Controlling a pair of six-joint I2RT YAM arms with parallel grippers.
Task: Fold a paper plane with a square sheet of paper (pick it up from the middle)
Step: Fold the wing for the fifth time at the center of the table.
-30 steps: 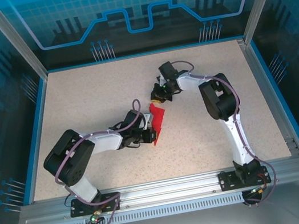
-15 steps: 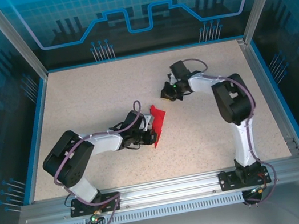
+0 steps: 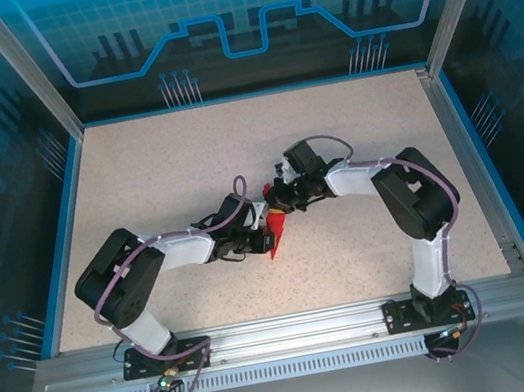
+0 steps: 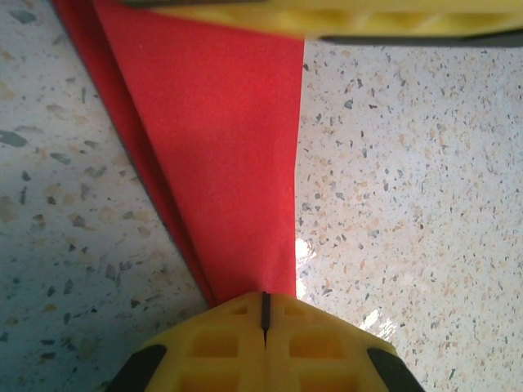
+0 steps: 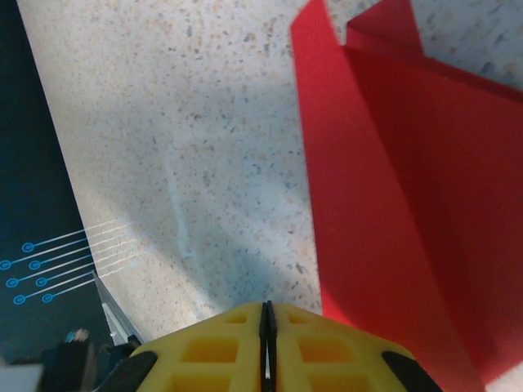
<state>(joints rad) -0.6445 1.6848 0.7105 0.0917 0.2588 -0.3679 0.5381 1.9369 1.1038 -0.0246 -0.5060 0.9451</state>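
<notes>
1. Progress check: the paper [image 4: 221, 139] is no flat square. In the left wrist view it is a long red wedge with layered edges running down one side, narrowing to a point.
2. The right wrist view shows one flap overlapping another and a corner lifting up off the paper's face. So I'd say the early folds are in.
3. What's left, by my read: it doesn't look like a crisp dart with spread wings. The last wing folds and a firm press along the creases look to be outstanding.
4. The left gripper [image 4: 264, 304] has its jaws pressed together on the paper's narrow tip, which runs straight into the seam between the yellow fingers. That's a pinch on the paper.
5. The right gripper [image 5: 265, 314] has its jaws slightly open, with nothing visible between them. It sits at the paper's wide end, just beside the long edge, and from above it reaches over that end.
6. I can't tell whether it is pressing down on the paper or only hanging above it.
7. Containers: none in play. The paper lies straight on the speckled table [image 4: 409, 204], with bare surface on both sides of it.
</notes>
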